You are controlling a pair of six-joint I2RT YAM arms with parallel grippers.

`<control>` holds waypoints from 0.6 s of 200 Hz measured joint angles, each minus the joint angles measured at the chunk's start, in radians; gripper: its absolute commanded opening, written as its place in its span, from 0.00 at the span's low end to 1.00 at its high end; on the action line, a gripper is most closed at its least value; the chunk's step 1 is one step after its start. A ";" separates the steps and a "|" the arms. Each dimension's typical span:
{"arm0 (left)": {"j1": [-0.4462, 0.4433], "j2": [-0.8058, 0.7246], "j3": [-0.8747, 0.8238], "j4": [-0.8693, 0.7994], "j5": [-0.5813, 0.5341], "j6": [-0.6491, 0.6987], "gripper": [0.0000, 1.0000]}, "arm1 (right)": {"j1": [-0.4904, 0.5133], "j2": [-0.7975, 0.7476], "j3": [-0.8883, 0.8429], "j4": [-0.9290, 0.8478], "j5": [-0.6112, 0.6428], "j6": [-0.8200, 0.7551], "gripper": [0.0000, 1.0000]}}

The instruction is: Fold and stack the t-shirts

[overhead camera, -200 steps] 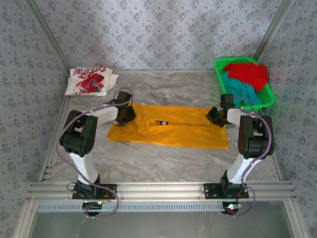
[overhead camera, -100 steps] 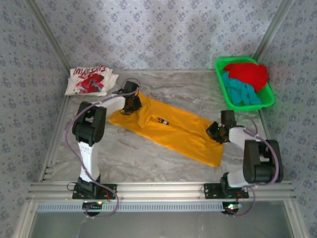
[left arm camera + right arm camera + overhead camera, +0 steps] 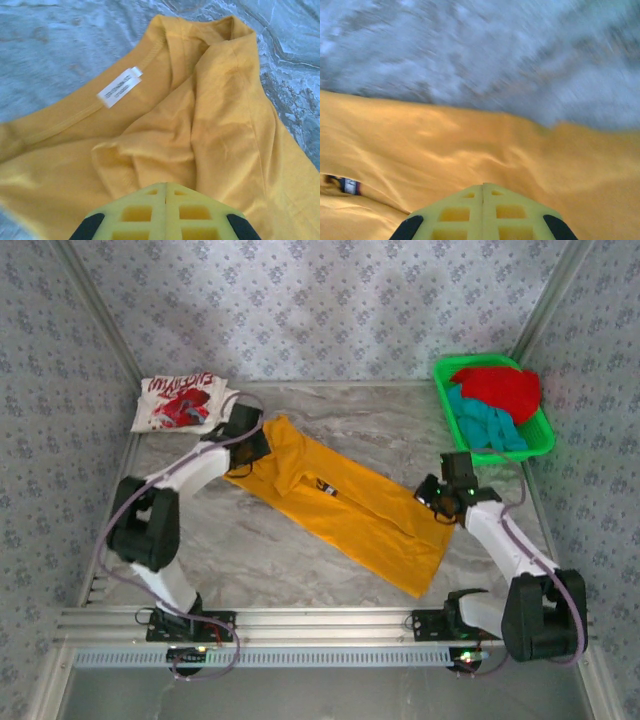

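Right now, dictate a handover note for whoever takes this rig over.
Left end effector: shut on the yellow t-shirt at its collar end.
Right end effector: shut on its other end.
Done: white t-shirt lies folded at the far left.
Left to do: finish folding the yellow one, stack it; red t-shirt and teal t-shirt wait in the green basket.
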 measured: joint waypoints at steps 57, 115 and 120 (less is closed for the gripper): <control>-0.011 -0.056 -0.182 -0.008 -0.017 -0.067 0.01 | 0.150 0.386 0.274 0.008 -0.015 -0.141 0.00; -0.010 0.176 -0.008 -0.007 -0.011 -0.047 0.00 | 0.165 0.602 0.341 0.006 -0.057 -0.165 0.00; -0.008 0.201 0.022 -0.007 -0.011 -0.043 0.00 | 0.165 0.607 0.340 0.004 -0.060 -0.166 0.00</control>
